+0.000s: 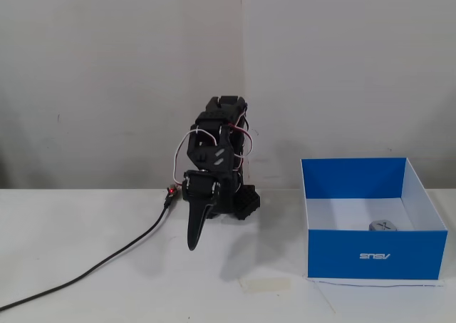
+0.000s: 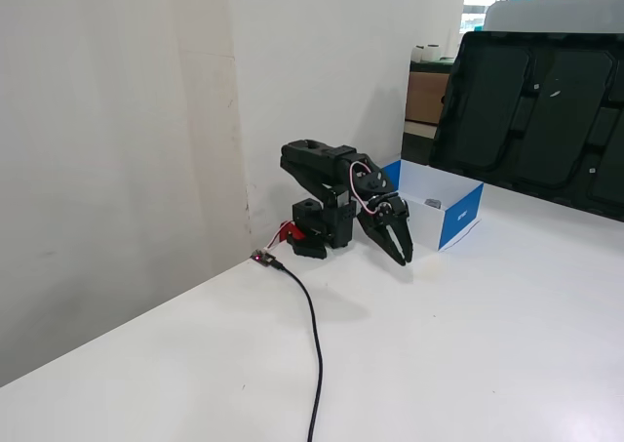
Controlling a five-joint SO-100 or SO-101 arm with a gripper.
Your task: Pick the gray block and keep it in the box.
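The gray block (image 1: 382,226) lies inside the box (image 1: 376,255), on its white floor near the front wall; it also shows in the other fixed view (image 2: 433,204). The box (image 2: 460,218) is blue outside, white inside but for the blue back wall, open-topped, with an upside-down ASUS logo. The black arm is folded back at its base. My gripper (image 1: 193,241) points down, shut and empty, just above the table, well left of the box; in the other fixed view my gripper (image 2: 403,258) hangs in front of the box.
A black cable (image 1: 92,267) runs from the arm's base to the lower left. A pale tape strip (image 1: 265,284) lies on the white table left of the box's front edge. A wall stands behind. Large black panels (image 2: 536,110) stand beyond the table.
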